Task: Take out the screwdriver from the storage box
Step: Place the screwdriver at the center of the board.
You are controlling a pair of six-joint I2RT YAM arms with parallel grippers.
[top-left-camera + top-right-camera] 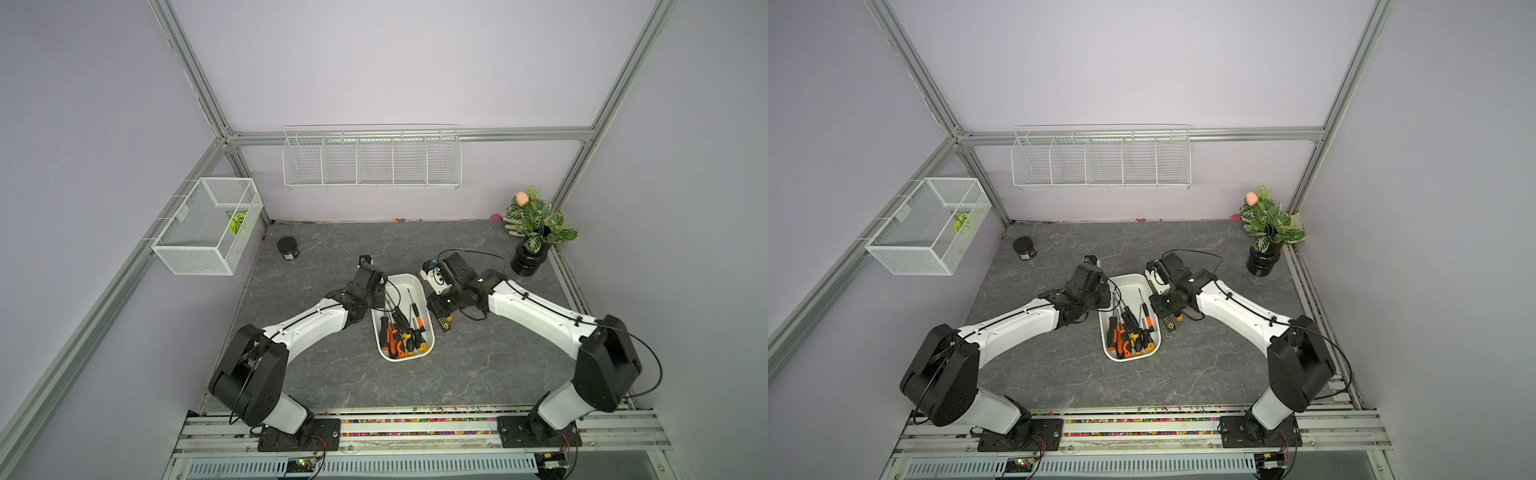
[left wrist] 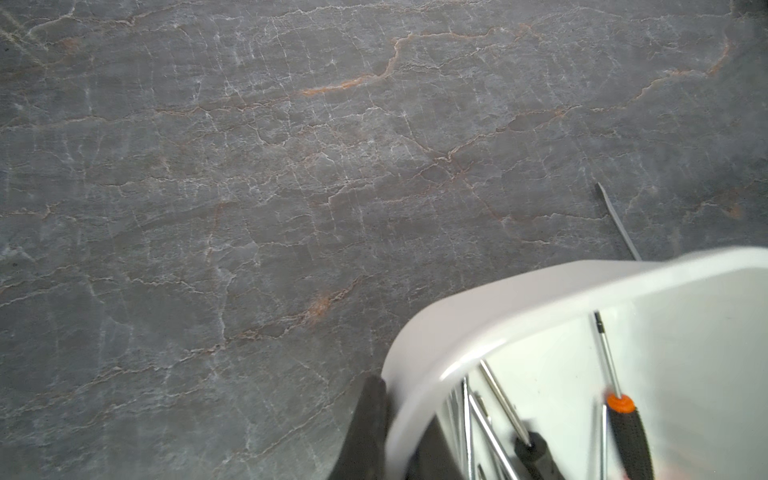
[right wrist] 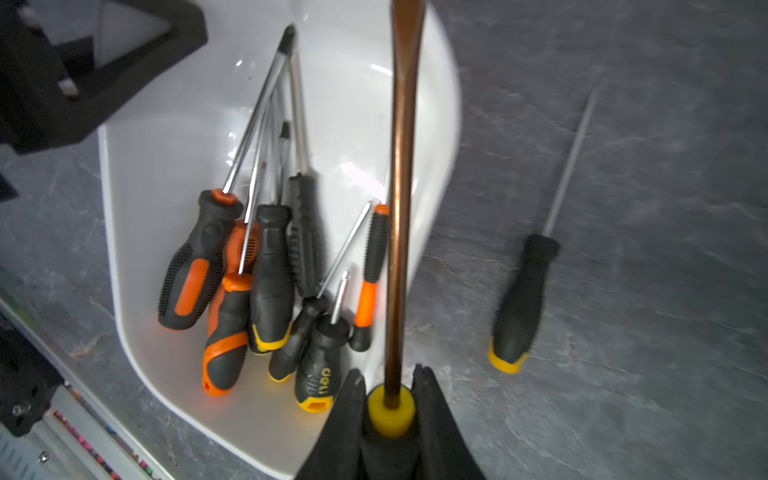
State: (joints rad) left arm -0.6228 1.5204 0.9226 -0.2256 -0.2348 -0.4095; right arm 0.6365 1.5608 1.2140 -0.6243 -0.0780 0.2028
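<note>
The white storage box (image 1: 405,284) (image 1: 1129,282) lies mid-table with several black, orange and yellow screwdrivers (image 1: 401,332) (image 3: 266,266) in it. My left gripper (image 2: 399,399) is shut on the box's rim (image 2: 498,307), one finger outside and one inside; in both top views the wrist (image 1: 368,286) hides it. My right gripper (image 3: 388,374) is shut on the yellow collar of a screwdriver (image 3: 390,409), beside the box's right rim. Its brown shaft (image 3: 401,208) runs up over that rim. The fingers hide the handle in the right wrist view. In a top view this gripper (image 1: 442,318) hangs right of the box.
Another black screwdriver with a yellow end (image 3: 523,291) lies on the table right of the box. A black jar (image 1: 288,248) stands back left and a potted plant (image 1: 534,232) back right. A wire-mesh basket (image 1: 208,224) and a wire rack (image 1: 371,158) hang on the walls.
</note>
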